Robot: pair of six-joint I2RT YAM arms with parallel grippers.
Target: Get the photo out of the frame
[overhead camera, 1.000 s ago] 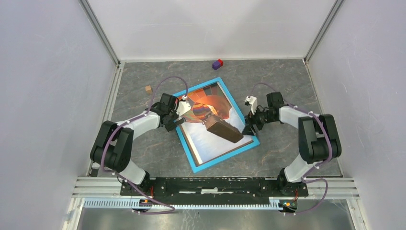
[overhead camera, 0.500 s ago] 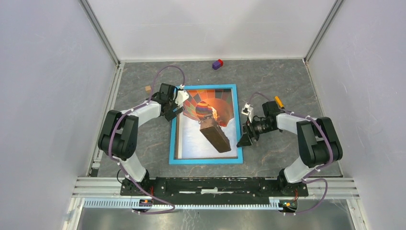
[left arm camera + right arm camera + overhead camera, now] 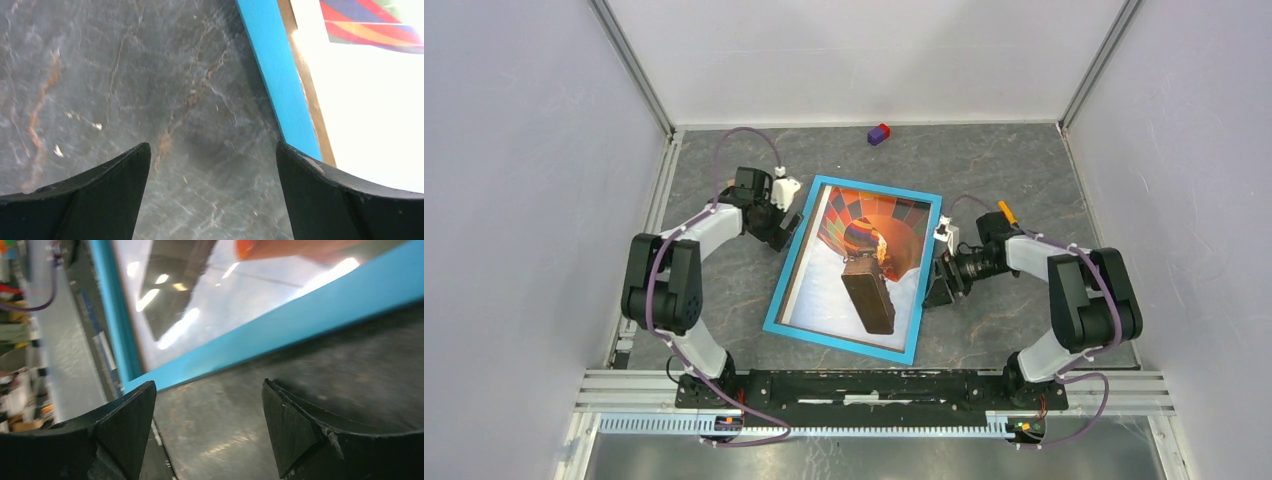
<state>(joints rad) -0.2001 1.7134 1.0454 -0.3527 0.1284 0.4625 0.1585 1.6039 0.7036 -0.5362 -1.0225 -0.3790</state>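
Both grippers (image 3: 784, 232) (image 3: 937, 291), jaws apart, flank the frame (image 3: 839, 341).

Top view: bright, even overhead light. Only soft shade lay under arms. Sharp throughout; walls splayed outward toward upper corners.

Left wrist view: photo (image 3: 370, 125) blown out to white at 3 o'clock. Tabletop (image 3: 100, 75) veining was fairly crisp. Faint shadow lay beside frame (image 3: 275, 65). Left gripper (image 3: 212, 147) was near-black silhouette at 6 o'clock.

Right wrist view: soft, smeared overall. Lamp reflections streaked across photo surface at 10 o'clock. Right gripper (image 3: 208, 385) was underexposed, tabletop blurred at 4 o'clock.
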